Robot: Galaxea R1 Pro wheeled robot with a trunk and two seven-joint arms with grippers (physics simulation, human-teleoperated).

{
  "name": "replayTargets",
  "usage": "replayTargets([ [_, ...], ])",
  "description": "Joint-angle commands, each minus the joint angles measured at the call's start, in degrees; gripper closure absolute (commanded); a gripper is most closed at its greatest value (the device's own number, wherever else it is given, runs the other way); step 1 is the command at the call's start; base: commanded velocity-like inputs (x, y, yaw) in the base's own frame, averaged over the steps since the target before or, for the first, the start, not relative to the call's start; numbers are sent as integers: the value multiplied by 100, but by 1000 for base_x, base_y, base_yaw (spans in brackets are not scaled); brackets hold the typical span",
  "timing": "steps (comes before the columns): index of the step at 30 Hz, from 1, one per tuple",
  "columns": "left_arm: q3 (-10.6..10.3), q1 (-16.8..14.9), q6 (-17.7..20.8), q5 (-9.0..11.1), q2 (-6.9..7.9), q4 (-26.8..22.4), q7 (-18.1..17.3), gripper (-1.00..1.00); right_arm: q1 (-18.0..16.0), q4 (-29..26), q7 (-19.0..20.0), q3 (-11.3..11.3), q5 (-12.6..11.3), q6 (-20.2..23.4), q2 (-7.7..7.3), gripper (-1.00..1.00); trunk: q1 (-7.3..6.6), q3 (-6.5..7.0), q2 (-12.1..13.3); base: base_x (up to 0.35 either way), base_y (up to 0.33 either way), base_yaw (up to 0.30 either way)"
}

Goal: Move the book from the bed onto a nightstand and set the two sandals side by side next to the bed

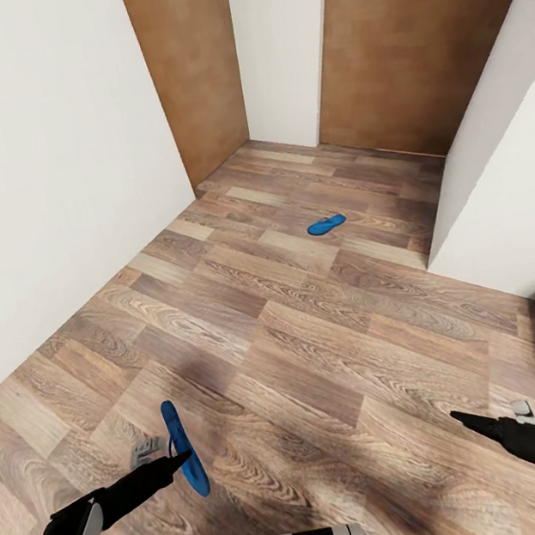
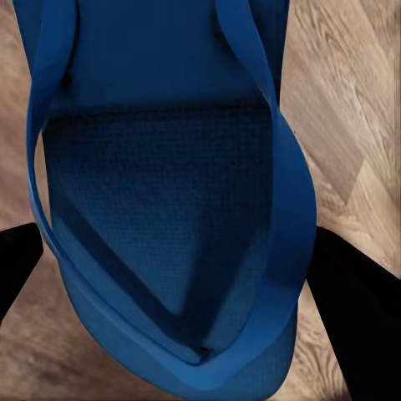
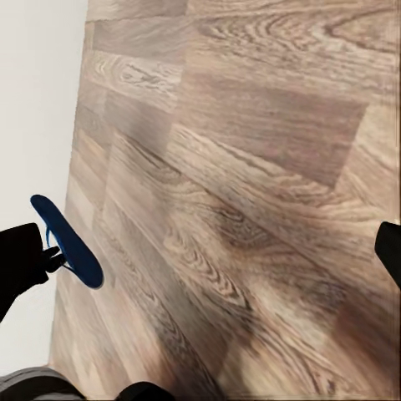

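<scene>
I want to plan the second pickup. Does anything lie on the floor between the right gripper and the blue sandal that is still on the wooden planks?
Nothing visible does. Between the right gripper and the bright blue flip-flop on the light-brown wood-plank floor there is bare floor.

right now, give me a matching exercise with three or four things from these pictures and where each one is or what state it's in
Things:
1. near sandal
2. far sandal
3. right gripper
4. doors

States:
a. lying flat on the floor by the doors
b. brown, at the back
c. held in the left gripper's jaws
d. holding nothing, above the floor

Pairs: 1-c, 2-a, 3-d, 4-b
</scene>
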Motion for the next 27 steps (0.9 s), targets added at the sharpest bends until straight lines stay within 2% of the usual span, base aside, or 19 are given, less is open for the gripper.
replayTargets([
  [1, 6, -2, 42, 27, 0, 0, -10, 100, -2, -12, 4, -8, 115, 36, -2, -100, -3, 19, 0, 0, 0, 0],
  [4, 6, -1, 42, 27, 0, 0, -10, 100, -2, -32, 6, -25, 431, 36, 1, -100, -11, 86, 4, 0, 0, 0],
  [6, 6, -1, 42, 27, -2, 0, -10, 100, -2, -33, 4, -31, 508, 36, -1, -100, -16, 130, 7, 0, 0, 0],
  [14, 0, -2, 49, 41, -8, 3, -15, 100, -2, -10, -19, -26, 570, 34, 15, -100, -37, 307, 18, 0, 0, 0],
  [19, -4, 33, 58, 54, -13, 2, -87, 100, -2, 59, -30, 8, 587, -136, 52, -100, -50, 418, 24, 0, 0, 0],
  [21, -12, 55, 52, 54, -36, 35, -273, 100, -2, 374, -29, 11, 643, -423, 57, -100, -55, 462, 27, 0, 0, 0],
  [23, -9, 74, 35, 47, -38, 299, -654, 100, -2, 1122, -9, 2, 695, -1063, 48, -100, -60, 506, 30, 0, 0, 0],
  [24, -6, 76, 28, 43, -36, 385, -741, 100, -2, 1275, -5, 0, 700, -1196, 46, -100, -63, 529, 31, 0, 0, 0],
  [25, 0, 81, -47, 31, -25, 687, -986, 100, -2, 1677, 11, -4, 710, -1546, 43, -100, -65, 551, 32, 0, 0, 0],
  [27, 5, 85, -385, 22, -14, 1163, -1252, 100, -2, 2141, 22, -2, 717, -1870, 29, -100, -70, 595, 35, 0, 0, 0],
])
